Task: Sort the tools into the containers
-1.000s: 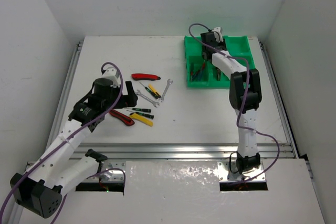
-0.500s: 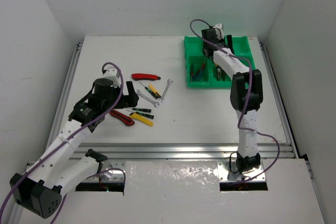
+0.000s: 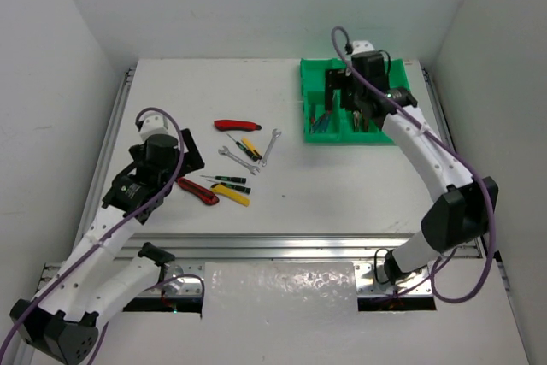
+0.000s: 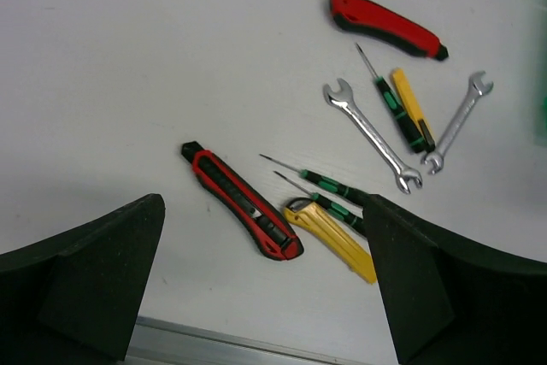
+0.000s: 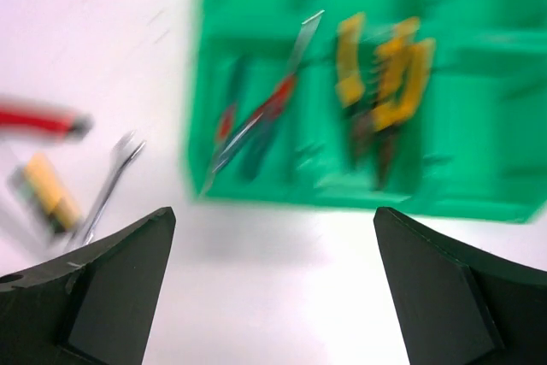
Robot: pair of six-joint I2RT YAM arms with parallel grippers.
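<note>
The right hand (image 3: 344,102) hangs wide and empty over the green tray (image 3: 318,74), upper right; the left hand (image 3: 185,155) gapes wide above loose tools (image 3: 239,160).

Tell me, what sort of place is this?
Probably a robotics lab test cell, not a real workshop: a left arm and right arm are bolted to a white table boxed in by plain white walls, with hand tools and a green tray laid out.
</note>
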